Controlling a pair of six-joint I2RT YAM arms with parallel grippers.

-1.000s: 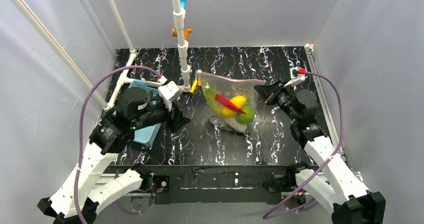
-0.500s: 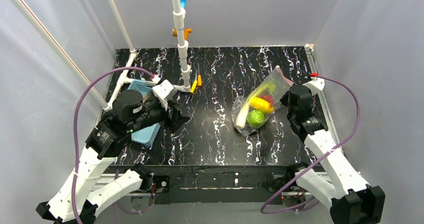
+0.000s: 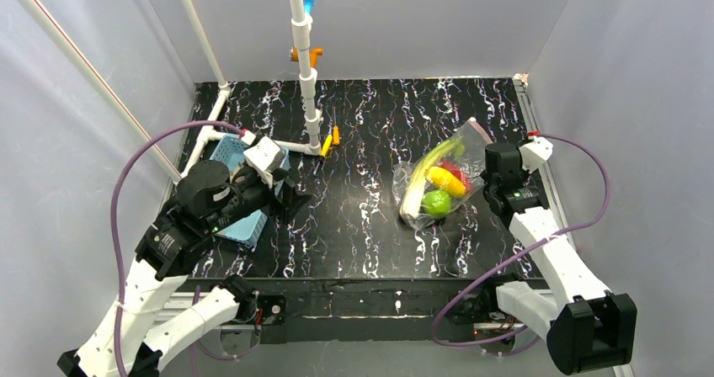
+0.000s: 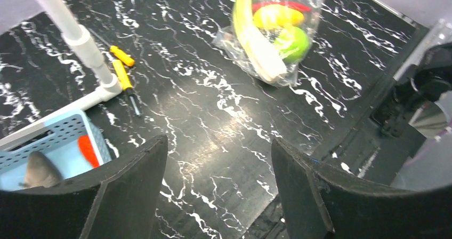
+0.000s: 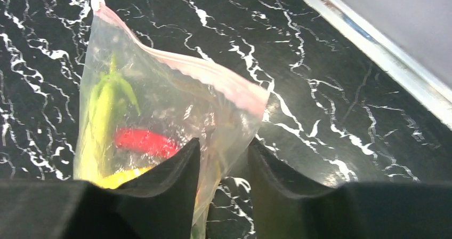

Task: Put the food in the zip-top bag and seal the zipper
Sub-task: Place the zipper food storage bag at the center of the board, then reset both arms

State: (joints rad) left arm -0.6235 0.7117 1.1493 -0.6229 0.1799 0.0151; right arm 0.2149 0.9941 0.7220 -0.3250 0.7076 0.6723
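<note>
The clear zip-top bag lies on the table's right side. It holds a green-and-white leek, a yellow fruit, a green apple and a red piece. Its pinkish zipper runs along the right edge. My right gripper is open at the bag's right edge, and loose film lies between its fingers, against the left one. My left gripper hangs wide open over bare table next to the basket, holding nothing. A grey fish and a red chili lie in the basket.
The light-blue mesh basket sits under my left arm. A white pipe stand rises at the back centre, with two yellow screwdrivers at its foot. Grey walls enclose the table, and a metal rail runs along its right edge.
My right gripper swung the bag from the table's middle to the right side, then opened. The bag now rests on the table. My left gripper drew back left and opened wider.
</note>
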